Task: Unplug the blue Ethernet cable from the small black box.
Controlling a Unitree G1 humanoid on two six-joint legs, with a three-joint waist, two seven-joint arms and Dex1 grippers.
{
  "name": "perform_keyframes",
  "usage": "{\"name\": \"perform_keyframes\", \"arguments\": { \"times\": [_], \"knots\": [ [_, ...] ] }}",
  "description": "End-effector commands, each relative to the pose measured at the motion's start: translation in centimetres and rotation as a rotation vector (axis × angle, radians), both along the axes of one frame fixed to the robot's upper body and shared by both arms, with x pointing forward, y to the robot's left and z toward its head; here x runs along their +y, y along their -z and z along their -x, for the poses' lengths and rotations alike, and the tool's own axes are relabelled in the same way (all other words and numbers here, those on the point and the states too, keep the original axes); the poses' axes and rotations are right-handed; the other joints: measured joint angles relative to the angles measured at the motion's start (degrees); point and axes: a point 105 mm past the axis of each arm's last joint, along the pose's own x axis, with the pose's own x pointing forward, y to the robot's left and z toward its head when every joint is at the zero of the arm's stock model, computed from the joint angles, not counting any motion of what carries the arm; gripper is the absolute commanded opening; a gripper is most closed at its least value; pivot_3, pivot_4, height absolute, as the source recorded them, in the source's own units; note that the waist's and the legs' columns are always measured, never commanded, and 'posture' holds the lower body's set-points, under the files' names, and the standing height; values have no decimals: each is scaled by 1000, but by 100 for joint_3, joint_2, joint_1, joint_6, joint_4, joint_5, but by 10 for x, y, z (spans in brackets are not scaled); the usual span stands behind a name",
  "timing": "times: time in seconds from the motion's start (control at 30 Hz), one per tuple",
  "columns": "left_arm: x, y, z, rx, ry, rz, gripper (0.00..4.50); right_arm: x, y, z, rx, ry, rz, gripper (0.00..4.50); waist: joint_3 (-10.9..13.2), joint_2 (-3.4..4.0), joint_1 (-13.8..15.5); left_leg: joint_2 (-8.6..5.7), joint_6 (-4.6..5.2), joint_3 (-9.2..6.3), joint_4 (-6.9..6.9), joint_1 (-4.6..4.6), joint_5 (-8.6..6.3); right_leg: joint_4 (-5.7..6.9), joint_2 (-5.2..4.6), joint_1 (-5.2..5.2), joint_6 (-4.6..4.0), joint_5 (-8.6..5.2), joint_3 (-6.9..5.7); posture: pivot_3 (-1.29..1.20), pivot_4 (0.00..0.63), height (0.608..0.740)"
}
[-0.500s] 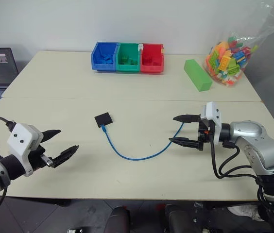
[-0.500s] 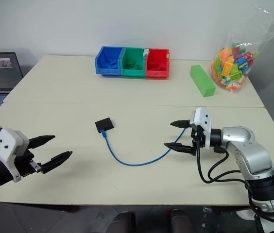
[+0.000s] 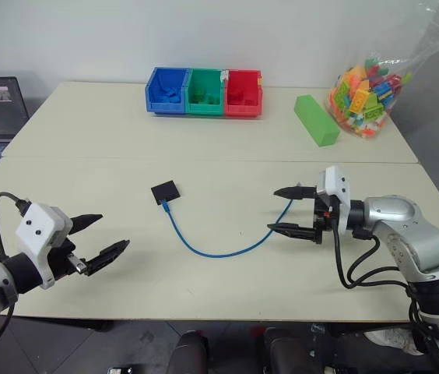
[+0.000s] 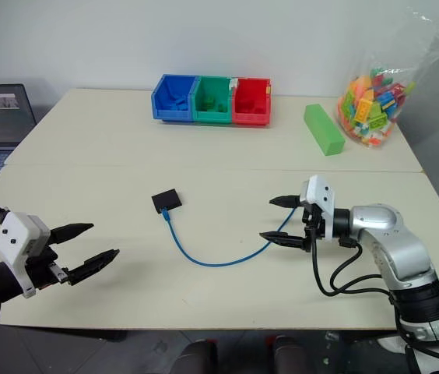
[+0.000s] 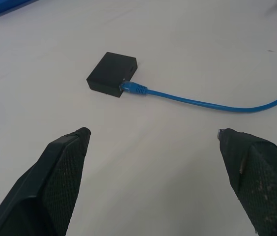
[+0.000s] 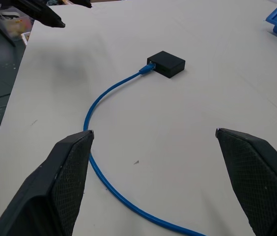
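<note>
Small black box [image 3: 165,192]: flat, square, matte, lying near the middle of the pale, smooth table [image 3: 204,156]. One plug of the blue Ethernet cable [image 3: 219,251] sits in the box's near edge; the thin glossy cord sags in a loose U toward the near side, then climbs right, its far end lying on the table below the raised right gripper.

Right gripper [image 3: 286,210]: fingers spread wide, black with a fine mesh-textured pad face, hovering well above the cord.

Left gripper [image 3: 108,238]: fingers also spread wide, holding nothing, at the near left, well apart from box and cable.

Far side: blue, green and red plastic bins [image 3: 205,92] in a row; a green block [image 3: 316,121]; a clear bag of bricks [image 3: 367,89].
</note>
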Motion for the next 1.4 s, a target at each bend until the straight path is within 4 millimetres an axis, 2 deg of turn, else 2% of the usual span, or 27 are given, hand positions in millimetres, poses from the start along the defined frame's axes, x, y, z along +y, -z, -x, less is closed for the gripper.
{"name": "perform_keyframes", "arguments": {
  "times": [0.03,0.17,0.3,0.37,0.53,0.77,0.9,1.03,1.13,1.4],
  "knots": [
    [10,-3,4,-3,19,24,4425,33,5,1,-51,-34,1,4217,0,0,-13,2,0,0,0,1,0,0,0,0,0,0,0,0,150,740],
    [20,0,9,22,55,-34,4425,74,22,-10,-53,23,1,4217,0,0,-35,11,0,-1,-2,-3,0,9,4,-13,-2,0,-2,0,150,740],
    [28,2,13,46,71,-50,4425,114,33,-11,-40,33,1,4217,0,0,-42,10,-1,6,-3,-4,0,10,4,-18,-25,13,-1,0,150,740],
    [34,2,14,53,71,-83,4425,142,39,-12,-28,46,-1,4217,-2,-4,-41,9,-1,6,-6,-5,0,8,4,-19,-26,12,-2,0,150,740],
    [40,2,13,49,61,-93,4425,178,51,-17,-16,88,24,4217,-5,-7,-38,9,-2,6,-9,-9,0,10,3,-28,-28,13,-3,0,150,740],
    [36,1,10,43,74,-86,4425,202,60,-27,23,158,35,4217,-8,-13,-50,10,-2,8,-13,-10,0,11,3,-35,-30,14,-4,0,150,740],
    [32,1,7,37,85,-83,4425,215,62,-25,36,152,42,4217,-7,-11,-55,12,-2,8,-13,-10,0,13,3,-36,-31,14,-4,0,150,740],
    [28,0,3,31,99,-78,4500,218,66,-28,20,165,75,3466,-7,-12,-56,12,-2,8,-14,-10,0,14,3,-36,-31,14,-5,0,150,740],
    [25,0,1,28,108,-77,4500,211,69,-34,39,187,81,2513,-7,-12,-57,12,-2,7,-14,-8,0,16,3,-36,-31,15,-5,0,150,740],
    [18,0,-6,17,133,-65,4500,193,68,-42,36,193,101,535,-8,-14,-52,12,-2,6,-13,-9,0,17,3,-35,-31,15,-5,0,150,740]
  ]
}}
